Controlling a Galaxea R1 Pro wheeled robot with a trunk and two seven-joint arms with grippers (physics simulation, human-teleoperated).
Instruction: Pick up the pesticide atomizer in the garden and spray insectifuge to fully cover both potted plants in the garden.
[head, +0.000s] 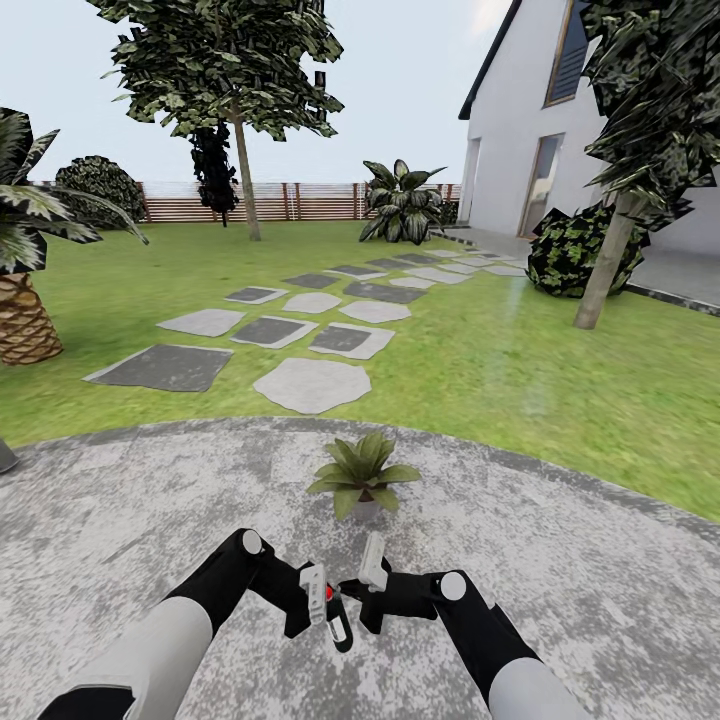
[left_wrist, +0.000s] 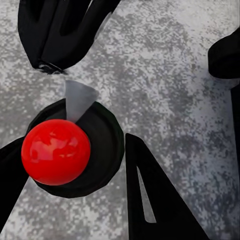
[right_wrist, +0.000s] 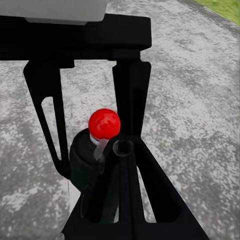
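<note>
The pesticide atomizer (left_wrist: 75, 150), a dark bottle with a red cap and pale nozzle, sits between the fingers of the left gripper (head: 328, 605), which close against its sides and hold it just above the paved patio (head: 600, 590). The right gripper (head: 372, 585) hangs just beside it with nothing between its fingers; from its own wrist camera the atomizer (right_wrist: 95, 160) lies beyond its fingers, whose spread cannot be told. Ahead of both arms, near the patio's edge, stands one potted plant (head: 362, 475), a low rosette of broad green leaves. No whitish specks can be made out on these leaves, though they are small at this range. Judged from this, pickup is complete and spraying of the plants has apparently not begun.
</note>
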